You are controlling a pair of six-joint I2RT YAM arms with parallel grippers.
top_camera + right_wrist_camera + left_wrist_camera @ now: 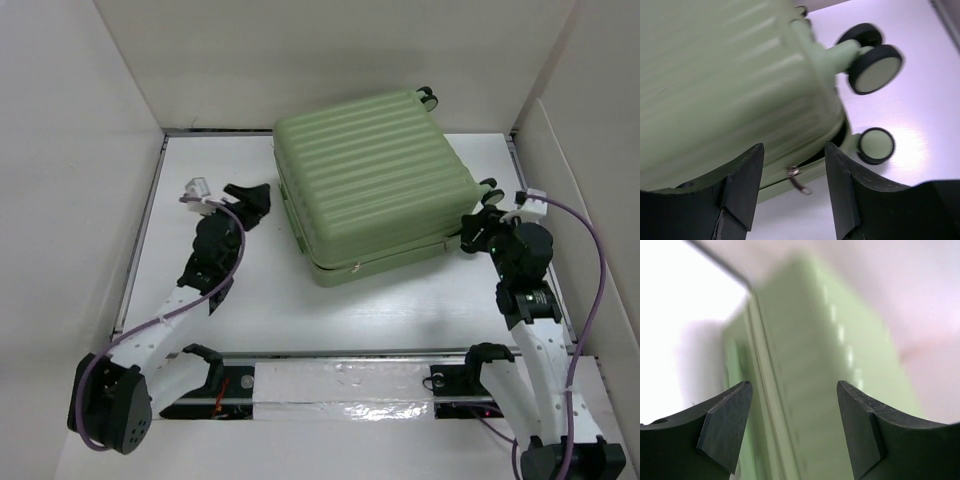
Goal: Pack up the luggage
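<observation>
- The luggage point(375, 185) lies flat on the table point(270, 310), lid down, seam slightly gapped.
- My left claw point(252, 203) is spread wide and empty, facing the side seam, probably to steady it.
- My right claw point(478, 228), also wide, frames the zipper pull point(799, 181), likely for zipping.

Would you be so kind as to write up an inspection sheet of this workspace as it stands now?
Surface: white table, taped strip along its near edge.
Job's things: luggage lying flat, shells together but seam gaping slightly at the near right corner; zipper pull hanging loose; caster wheels on the right end.
Clutter: nothing seen.
Grippers: left gripper jaws open, facing the luggage's left side; right gripper jaws open, at the zipper corner; neither holds anything.
Cables: purple left cable and purple right cable, each looping off its arm, clear of the luggage.
Surroundings: white walls on three sides.
</observation>
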